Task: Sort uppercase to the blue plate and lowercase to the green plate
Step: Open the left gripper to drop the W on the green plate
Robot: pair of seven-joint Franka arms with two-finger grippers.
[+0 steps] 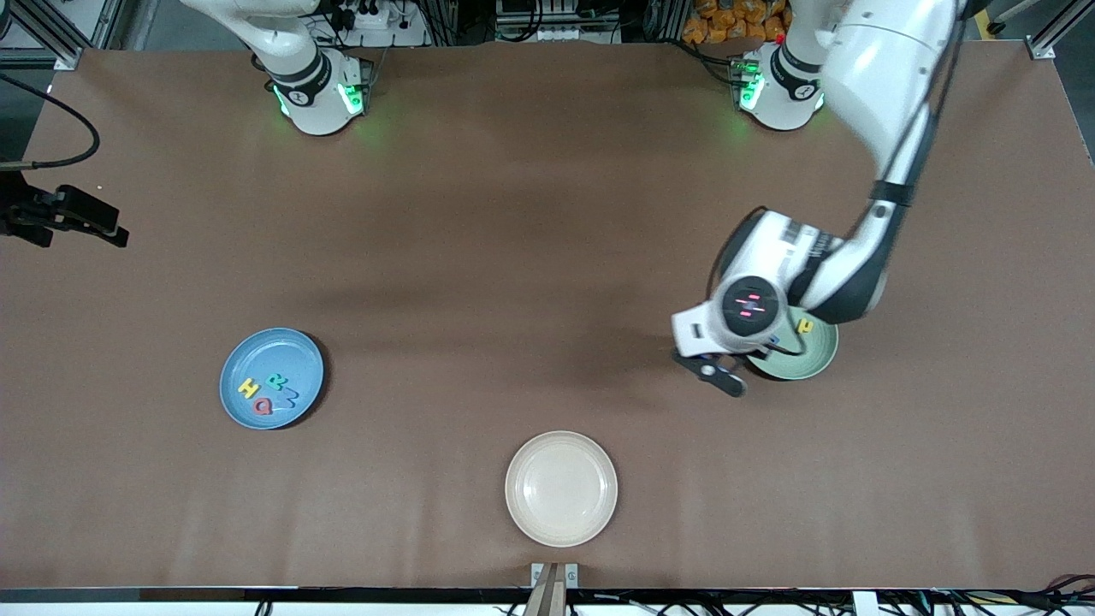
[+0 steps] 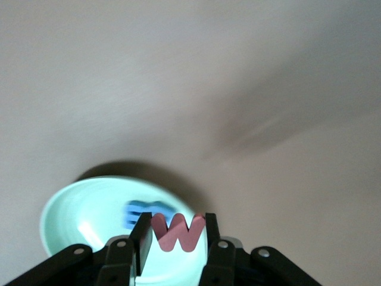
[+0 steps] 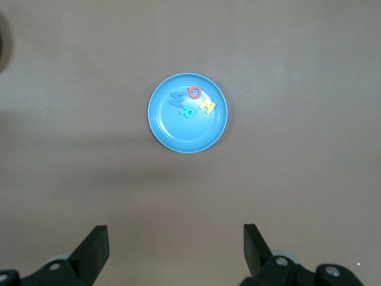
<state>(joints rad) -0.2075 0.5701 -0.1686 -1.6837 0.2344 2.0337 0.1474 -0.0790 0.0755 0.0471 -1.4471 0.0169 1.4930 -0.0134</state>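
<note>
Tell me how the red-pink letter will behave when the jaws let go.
The red-pink letter, pinched by the left gripper beside the green plate, looks like thin foam: probably light and slightly squashy. Once dropped it should land flat, unlikely to roll.

Plain plates, bright foam letters on brown.

Round blue plate [image 1: 235,381] carries yellow H [image 1: 248,388], red Q [image 1: 263,406], teal R [image 1: 277,382], blue W [image 1: 290,397]; pale mint-green plate [image 1: 817,359]; cream plate [image 1: 560,488]; red-pink foam letter [image 2: 177,232].

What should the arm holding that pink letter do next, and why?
Probably move over the green plate, lower a little and release. The left pincer grips the red-pink letter beside the green plate, where a blue letter lies, so it isn't ready to drop yet.
</note>
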